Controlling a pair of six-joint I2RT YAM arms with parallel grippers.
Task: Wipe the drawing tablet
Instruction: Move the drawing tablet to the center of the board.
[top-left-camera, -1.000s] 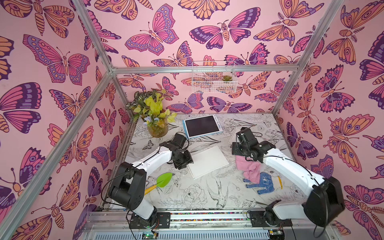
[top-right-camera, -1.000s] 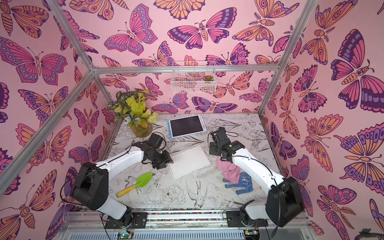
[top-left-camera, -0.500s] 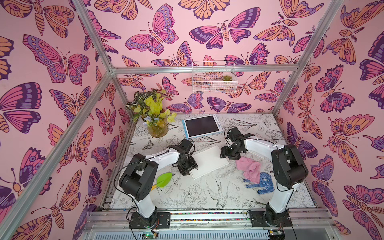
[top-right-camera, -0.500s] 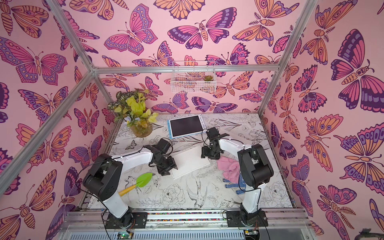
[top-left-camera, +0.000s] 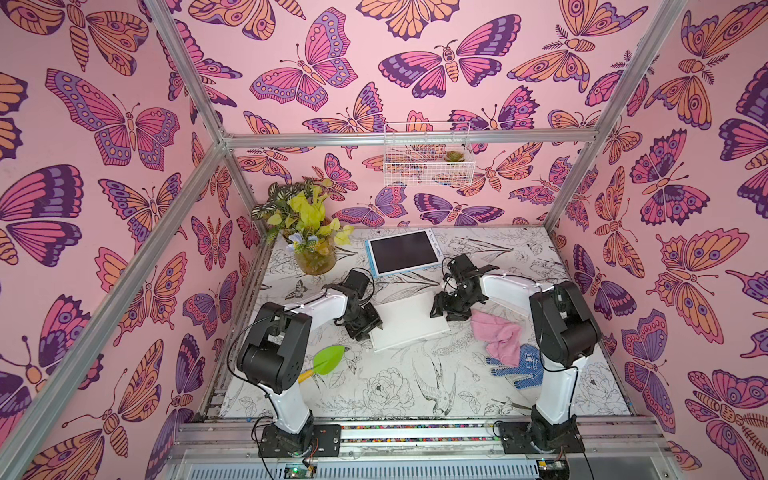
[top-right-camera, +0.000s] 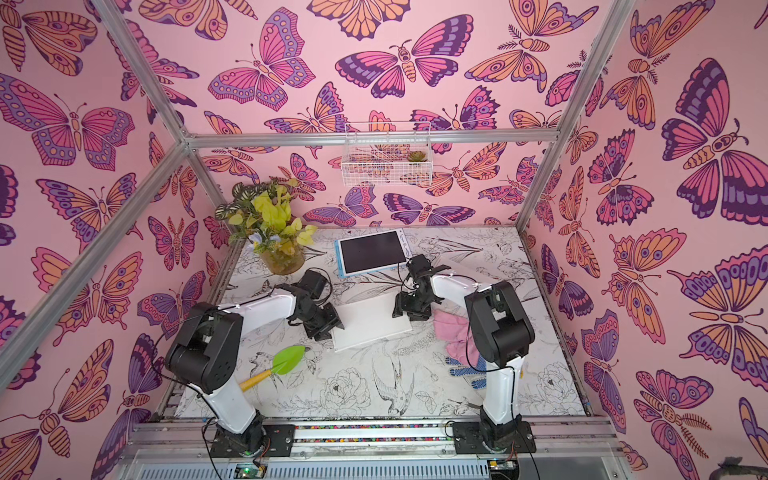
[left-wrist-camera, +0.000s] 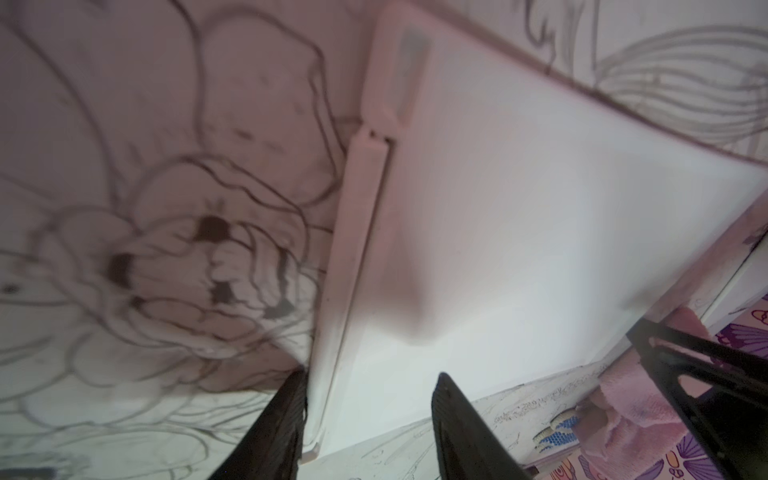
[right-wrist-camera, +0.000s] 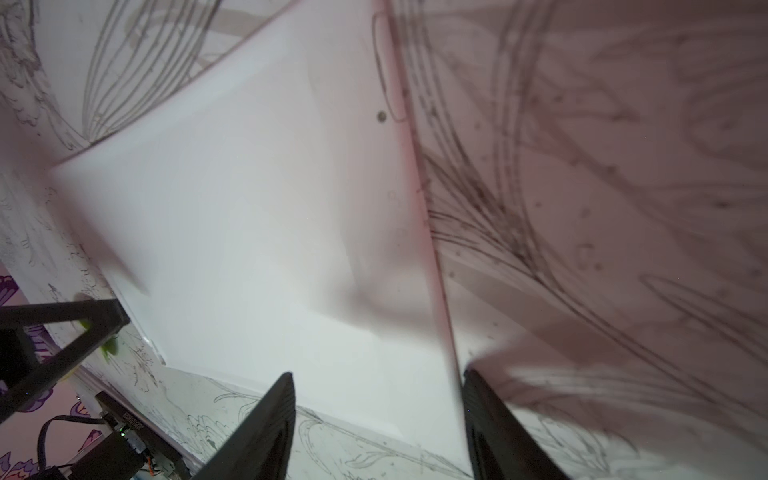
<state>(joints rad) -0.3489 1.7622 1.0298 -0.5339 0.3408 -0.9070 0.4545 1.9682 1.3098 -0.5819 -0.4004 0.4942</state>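
A flat white rectangular slab (top-left-camera: 409, 326), judged to be the drawing tablet lying face down, is found mid-table (top-left-camera: 374, 390). A dark-screened, blue-framed tablet (top-left-camera: 403, 251) is seen well behind it. The slab's opposite short edges are straddled by the left hand (left-wrist-camera: 370, 386) and right hand (right-wrist-camera: 376, 382); each is roughly half open, and nothing is gripped. A crumpled pink cloth (top-left-camera: 496, 332) lies unheld just beside the right hand. Positioning is judged to be in hand. Next, the slab must be steadied or turned, and the cloth fetched.

Sketch-printed table (top-left-camera: 374, 386): white tablet (top-left-camera: 409, 326) centre, dark tablet (top-left-camera: 403, 252) behind it, plant (top-left-camera: 313, 257) far left, trowel (top-left-camera: 328, 360) near left, cloth (top-left-camera: 496, 336) and glove (top-left-camera: 521, 368) right.
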